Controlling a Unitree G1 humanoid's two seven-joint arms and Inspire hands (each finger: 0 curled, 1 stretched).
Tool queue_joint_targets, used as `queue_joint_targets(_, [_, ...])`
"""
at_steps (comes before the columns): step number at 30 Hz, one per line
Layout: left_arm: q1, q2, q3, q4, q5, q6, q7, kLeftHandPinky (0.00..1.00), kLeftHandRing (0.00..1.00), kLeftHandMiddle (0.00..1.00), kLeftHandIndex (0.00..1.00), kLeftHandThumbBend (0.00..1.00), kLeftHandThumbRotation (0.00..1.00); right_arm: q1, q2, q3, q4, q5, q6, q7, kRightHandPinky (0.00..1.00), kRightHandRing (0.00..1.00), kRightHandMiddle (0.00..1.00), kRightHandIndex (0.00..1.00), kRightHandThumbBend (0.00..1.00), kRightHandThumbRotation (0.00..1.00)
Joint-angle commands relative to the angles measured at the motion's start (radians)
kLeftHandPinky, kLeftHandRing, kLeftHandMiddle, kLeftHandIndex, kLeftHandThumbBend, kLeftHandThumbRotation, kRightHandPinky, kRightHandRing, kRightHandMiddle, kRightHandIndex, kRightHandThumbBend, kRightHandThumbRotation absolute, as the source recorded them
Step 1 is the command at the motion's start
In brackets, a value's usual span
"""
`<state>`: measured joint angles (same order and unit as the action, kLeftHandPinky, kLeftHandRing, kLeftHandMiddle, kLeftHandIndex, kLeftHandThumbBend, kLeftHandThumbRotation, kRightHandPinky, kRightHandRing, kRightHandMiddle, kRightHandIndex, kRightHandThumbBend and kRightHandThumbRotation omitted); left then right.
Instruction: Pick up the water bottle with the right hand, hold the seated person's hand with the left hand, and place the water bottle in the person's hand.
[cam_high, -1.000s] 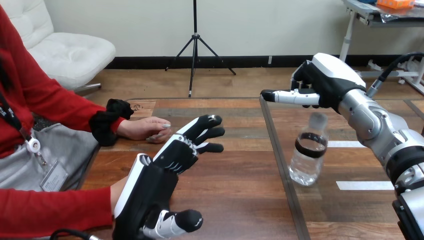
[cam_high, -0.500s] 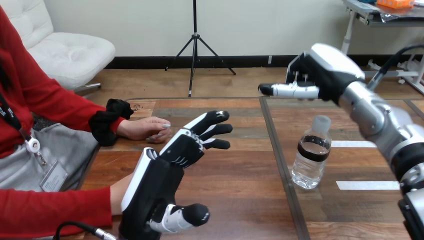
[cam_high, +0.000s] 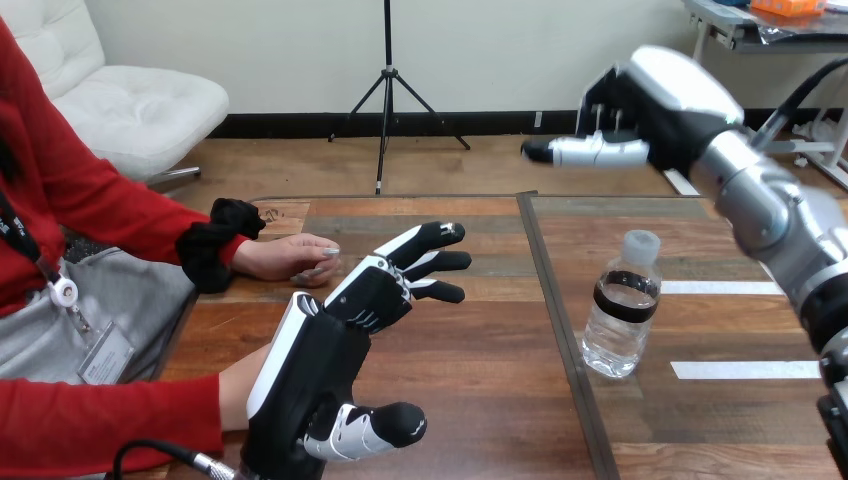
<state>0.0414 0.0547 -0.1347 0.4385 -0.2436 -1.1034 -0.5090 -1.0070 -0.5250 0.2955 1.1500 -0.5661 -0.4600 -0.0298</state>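
A clear water bottle (cam_high: 621, 318) with a white cap and a dark band stands upright on the table's right half. My right hand (cam_high: 655, 115) hangs in the air above and behind it, well clear of the cap, closed, thumb pointing left, holding nothing. My left hand (cam_high: 318, 372) is at the lower left, open, with straight fingers pointing up and to the right. The person's wrist (cam_high: 234, 388) shows from a red sleeve just behind its palm; the rest of that hand is hidden, so I cannot tell whether they touch. The person's other hand (cam_high: 290, 258) rests flat on the table further back.
A dark seam (cam_high: 558, 330) runs front to back across the wooden table (cam_high: 480, 400), just left of the bottle. Two white tape strips (cam_high: 745, 370) lie on the table to the right of the bottle.
My right hand has risen higher above the bottle and drifted slightly right. My left hand has slid a little to the right. The bottle and the person's hands have stayed put.
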Motion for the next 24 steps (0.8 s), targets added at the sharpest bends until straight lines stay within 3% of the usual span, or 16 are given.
queue_joint_targets(1, [-0.081,-0.002,0.014,0.011,-0.003,0.000,0.008,0.69,0.82,0.87,0.85,1.00,0.74,-0.030,-0.024,-0.028,-0.096,0.027,0.010,-0.002,0.10,0.14,0.20,0.23,1.00,0.86])
queue_joint_targets(14, [-0.120,0.000,0.017,0.049,-0.005,-0.016,0.003,0.69,0.82,0.87,0.84,1.00,0.74,0.012,-0.056,-0.060,-0.238,0.068,0.033,0.051,0.14,0.16,0.22,0.25,1.00,0.88])
queue_joint_targets(20, [-0.134,0.000,0.022,0.065,0.003,-0.025,0.007,0.68,0.81,0.87,0.84,1.00,0.75,0.042,-0.067,-0.083,-0.294,0.096,0.031,0.058,0.19,0.23,0.29,0.33,1.00,0.84])
queue_joint_targets(24, [-0.138,0.000,0.025,0.071,0.007,-0.030,0.010,0.67,0.81,0.86,0.84,1.00,0.76,0.060,-0.070,-0.103,-0.311,0.117,0.026,0.059,0.27,0.33,0.39,0.42,1.00,0.80])
